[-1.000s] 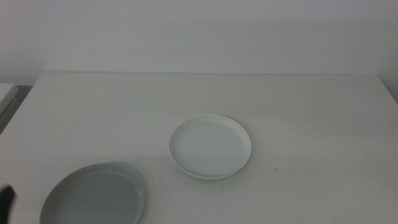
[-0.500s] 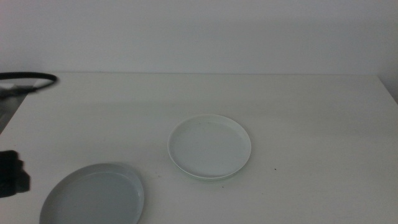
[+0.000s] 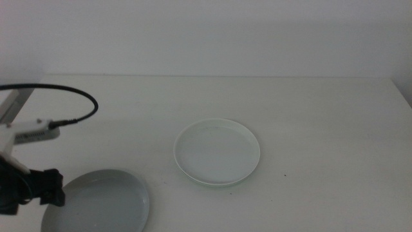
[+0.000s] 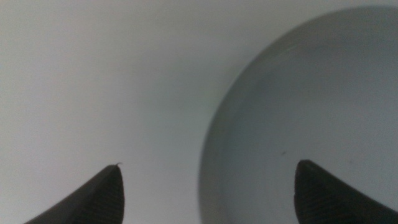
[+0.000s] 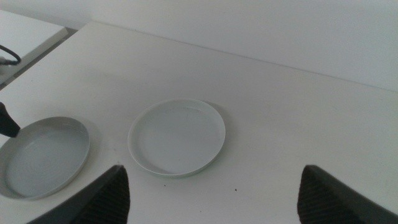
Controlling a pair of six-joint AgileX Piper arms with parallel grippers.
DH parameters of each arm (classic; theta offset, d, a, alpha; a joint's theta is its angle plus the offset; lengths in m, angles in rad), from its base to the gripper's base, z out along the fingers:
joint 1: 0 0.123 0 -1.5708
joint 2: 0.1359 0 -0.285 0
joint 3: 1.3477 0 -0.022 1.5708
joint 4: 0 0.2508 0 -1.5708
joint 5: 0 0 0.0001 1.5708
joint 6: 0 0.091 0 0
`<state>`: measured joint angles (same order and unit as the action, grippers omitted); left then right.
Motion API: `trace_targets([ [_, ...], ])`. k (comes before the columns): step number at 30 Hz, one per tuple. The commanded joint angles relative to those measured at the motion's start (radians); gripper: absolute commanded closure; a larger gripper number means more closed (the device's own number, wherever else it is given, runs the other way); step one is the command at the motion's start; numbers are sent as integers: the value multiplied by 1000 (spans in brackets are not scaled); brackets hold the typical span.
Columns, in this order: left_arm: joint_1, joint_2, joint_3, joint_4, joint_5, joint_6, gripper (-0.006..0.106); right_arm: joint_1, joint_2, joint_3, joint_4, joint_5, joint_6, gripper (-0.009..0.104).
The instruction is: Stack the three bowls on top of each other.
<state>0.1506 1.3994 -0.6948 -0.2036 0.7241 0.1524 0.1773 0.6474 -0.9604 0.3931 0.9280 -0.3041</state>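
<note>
Left pincer (image 4: 205, 186) open astride grey-blue bowl (image 4: 298, 118) rim, wrist view only

near-left bowl (image 3: 100, 203) | second bowl (image 3: 217, 152) mid-table, apart

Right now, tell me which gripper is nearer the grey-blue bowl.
Left. The left gripper hangs open over the grey-blue bowl's left rim, one jaw inside, one outside. The right gripper waits open, well back, farther from it than the white bowl.
</note>
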Motion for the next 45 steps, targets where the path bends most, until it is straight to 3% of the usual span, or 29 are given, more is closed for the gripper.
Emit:
trace_targets([
  [1, 10, 26, 29, -64, -67, 34, 7, -8, -3, 2, 1, -9, -9, 24],
  [11, 10, 166, 36, -64, -83, 32, 7, -8, -3, 2, 1, -9, -9, 24],
  [16, 10, 219, 36, -84, -77, 32, 21, -8, -3, 2, 1, -9, -9, 24],
  [19, 10, 240, 36, -85, -72, 32, 41, -8, -3, 2, 1, -9, -9, 24],
  [26, 10, 213, -57, -63, 93, -40, 103, -8, -3, 2, 1, -9, -9, 24],
  [31, 10, 42, -193, -50, 257, -90, 102, -8, -3, 2, 1, -9, -9, 24],
  [36, -27, -92, -401, -125, 370, -136, 102, -8, -3, 2, 1, -9, -9, 24],
  [45, -316, 210, -684, -143, 363, -200, 102, -8, -3, 2, 1, -9, -9, 24],
])
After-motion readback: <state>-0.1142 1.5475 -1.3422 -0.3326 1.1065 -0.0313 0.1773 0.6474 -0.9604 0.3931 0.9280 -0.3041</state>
